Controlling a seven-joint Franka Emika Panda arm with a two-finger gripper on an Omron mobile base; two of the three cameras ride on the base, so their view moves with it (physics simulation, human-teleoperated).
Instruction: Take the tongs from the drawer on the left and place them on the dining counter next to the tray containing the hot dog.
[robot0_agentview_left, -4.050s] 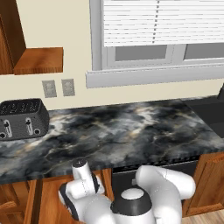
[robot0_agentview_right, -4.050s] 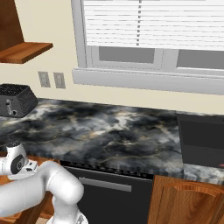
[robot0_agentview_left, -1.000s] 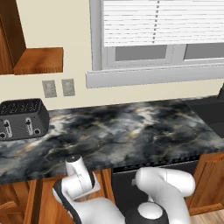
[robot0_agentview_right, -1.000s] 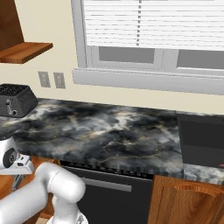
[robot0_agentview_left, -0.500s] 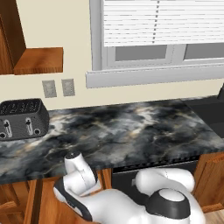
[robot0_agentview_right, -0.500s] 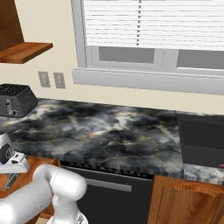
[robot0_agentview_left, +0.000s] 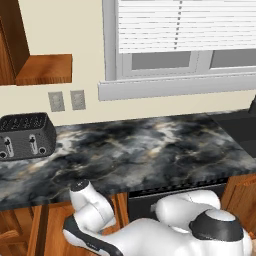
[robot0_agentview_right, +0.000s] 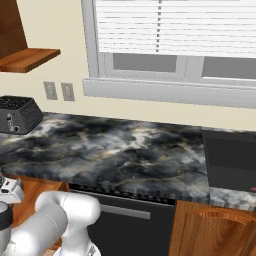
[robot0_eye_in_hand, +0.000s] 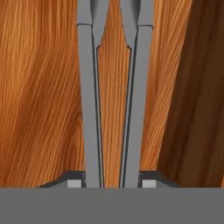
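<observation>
Tongs (robot0_eye_in_hand: 114, 96) stand clamped between the gripper (robot0_eye_in_hand: 112, 180) fingertips, over wood.

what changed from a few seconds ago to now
The arm has folded lower in front of the cabinets, its elbow swinging toward the right of the left base view and its wrist shifting a little left. In the hand view the gripper sits closed on the tongs over the wooden drawer floor. The toaster, marbled countertop and window stayed put.
</observation>
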